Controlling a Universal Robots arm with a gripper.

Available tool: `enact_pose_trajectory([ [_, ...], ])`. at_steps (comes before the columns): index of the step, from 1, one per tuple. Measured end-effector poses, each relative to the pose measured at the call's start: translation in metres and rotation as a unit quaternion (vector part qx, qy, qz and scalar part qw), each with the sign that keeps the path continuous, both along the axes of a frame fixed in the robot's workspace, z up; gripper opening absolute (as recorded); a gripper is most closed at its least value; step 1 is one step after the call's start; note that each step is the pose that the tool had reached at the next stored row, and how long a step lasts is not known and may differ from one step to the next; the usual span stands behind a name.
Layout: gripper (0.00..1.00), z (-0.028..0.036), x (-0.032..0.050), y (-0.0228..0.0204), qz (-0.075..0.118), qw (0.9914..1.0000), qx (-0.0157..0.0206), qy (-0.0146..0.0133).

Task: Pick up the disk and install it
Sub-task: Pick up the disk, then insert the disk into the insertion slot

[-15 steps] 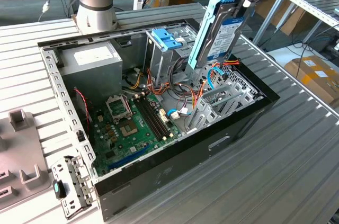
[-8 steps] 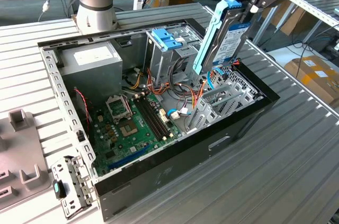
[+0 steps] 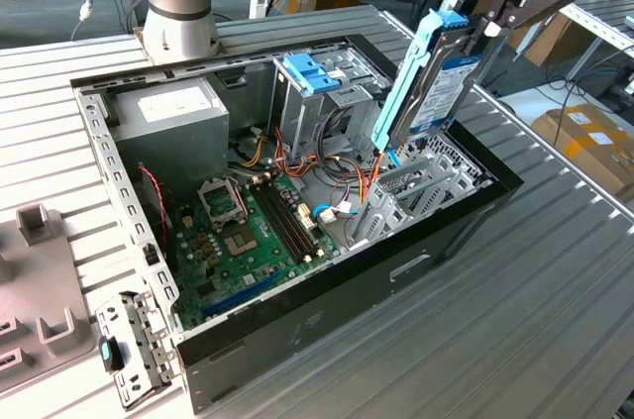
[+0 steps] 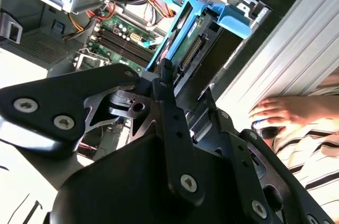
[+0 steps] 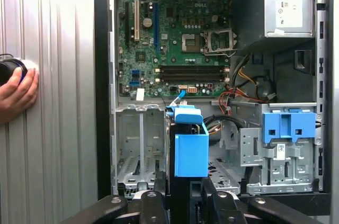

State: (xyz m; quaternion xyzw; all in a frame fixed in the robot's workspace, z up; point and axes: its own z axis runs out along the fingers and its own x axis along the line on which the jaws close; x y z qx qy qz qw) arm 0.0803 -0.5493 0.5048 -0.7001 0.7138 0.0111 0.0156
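Light-blue-framed silver disk (image 3: 436, 77), green motherboard (image 3: 248, 231), black case (image 3: 327, 310), grey ribbed table (image 3: 525, 310).

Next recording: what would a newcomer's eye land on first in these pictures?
The disk, framed in light blue, stands out first: the gripper is shut on it and holds it steeply tilted over the open computer case, at the exterior view's right. Inside the case lies a green motherboard. In the first wrist view, a person's hand rests on the ribbed table beside the case.

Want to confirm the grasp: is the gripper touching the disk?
Touching. In the exterior view the gripper clamps the disk at its upper end and holds it tilted over the open case.
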Motion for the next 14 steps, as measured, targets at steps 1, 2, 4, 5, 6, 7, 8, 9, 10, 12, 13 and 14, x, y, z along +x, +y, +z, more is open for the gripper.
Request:
enact_pose_trajectory([
  [1, 0.35, 0.0000, 0.0000, -0.0029, 0.000, 1.00000, 0.0000, 0.0000],
  [2, 0.35, 0.0000, 0.0000, -0.0055, 0.000, 1.00000, 0.0000, 0.0000],
  [4, 0.35, 0.0000, 0.0001, -0.0127, 0.000, 1.00000, 0.0000, 0.0000],
  [5, 0.35, 0.0000, 0.0001, -0.0152, 0.000, 1.00000, 0.0000, 0.0000],
  [6, 0.35, 0.0000, 0.0001, -0.0190, 0.000, 1.00000, 0.0000, 0.0000],
  [7, 0.35, 0.0001, 0.0001, -0.0224, 0.000, 1.00000, 0.0000, 0.0000],
  [8, 0.35, 0.0000, 0.0001, -0.0246, 0.000, 1.00000, 0.0000, 0.0000],
  [9, 0.35, 0.0000, 0.0002, -0.0247, 0.000, 1.00000, 0.0000, 0.0000],
  [10, 0.35, 0.0000, 0.0002, -0.0247, 0.000, 1.00000, 0.0000, 0.0000],
  [12, 0.35, 0.0000, 0.0002, -0.0247, 0.000, 1.00000, 0.0000, 0.0000],
  [13, 0.35, -0.0003, 0.0002, -0.0247, 0.000, 1.00000, 0.0000, 0.0000],
  [14, 0.35, -0.0008, 0.0002, -0.0248, 0.000, 1.00000, 0.0000, 0.0000],
])
